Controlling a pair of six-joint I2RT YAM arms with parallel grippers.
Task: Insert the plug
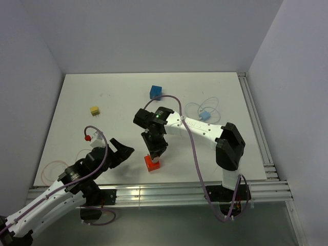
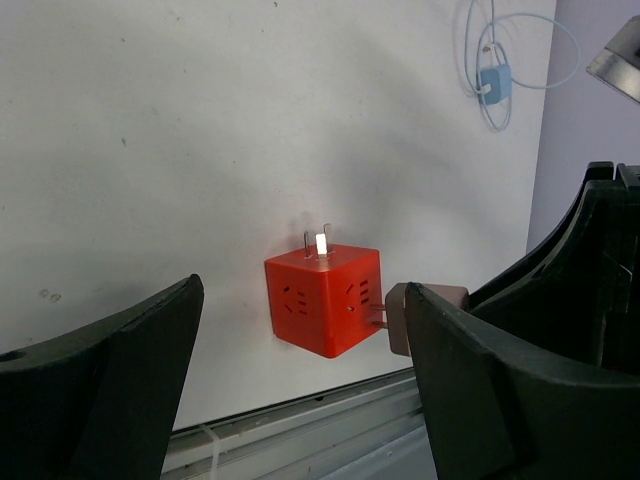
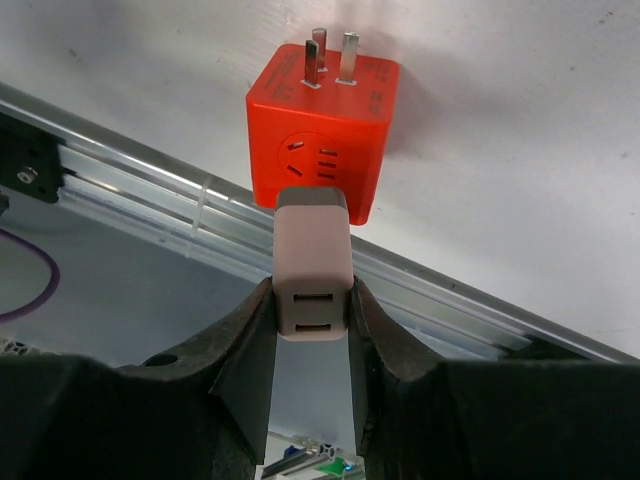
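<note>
A red socket cube (image 1: 151,163) lies on the white table near the front edge, its own metal prongs (image 3: 330,52) sticking out of one face. My right gripper (image 3: 313,300) is shut on a pale pink plug (image 3: 313,260). The plug (image 2: 400,318) is just off the cube's (image 2: 325,298) side face. Its two prongs bridge a short gap and their tips sit in the slots. My left gripper (image 2: 300,300) is open, low over the table just left of the cube. Its fingers stand wide apart to the left of the cube without touching it.
A blue cube (image 1: 156,91), a yellow plug (image 1: 95,110), a light blue plug on a thin looped cable (image 1: 204,116) and a red-and-white plug (image 1: 89,137) lie farther back. An aluminium rail (image 1: 154,192) runs along the front edge, right in front of the red cube.
</note>
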